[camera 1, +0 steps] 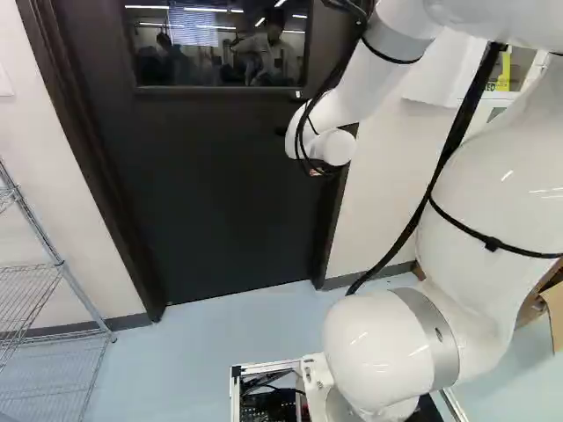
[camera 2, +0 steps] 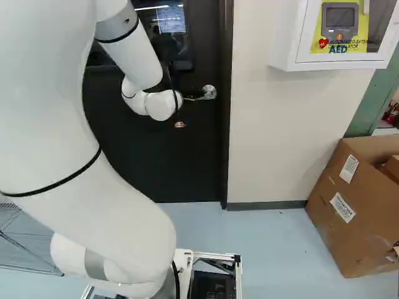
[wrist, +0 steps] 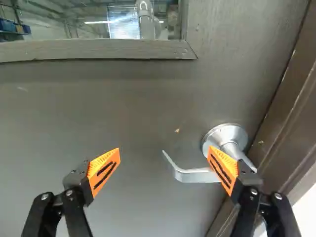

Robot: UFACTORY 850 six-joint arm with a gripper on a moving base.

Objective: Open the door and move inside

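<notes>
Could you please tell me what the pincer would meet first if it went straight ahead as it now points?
Probably the silver lever handle, which one finger of the open pincer partly covers in the wrist view; otherwise the dark door behind it. Depth is unclear.

On my left: wire rack [camera 1: 62,264] on pale blue floor [camera 2: 262,240]. On my right: white cabinet [camera 2: 287,37] on the wall [camera 2: 274,124], grey device [camera 2: 340,18] on yellow panel. Lower right: cardboard box [camera 2: 355,237] on the floor, top open, white labels [camera 2: 343,208] on its side.
</notes>
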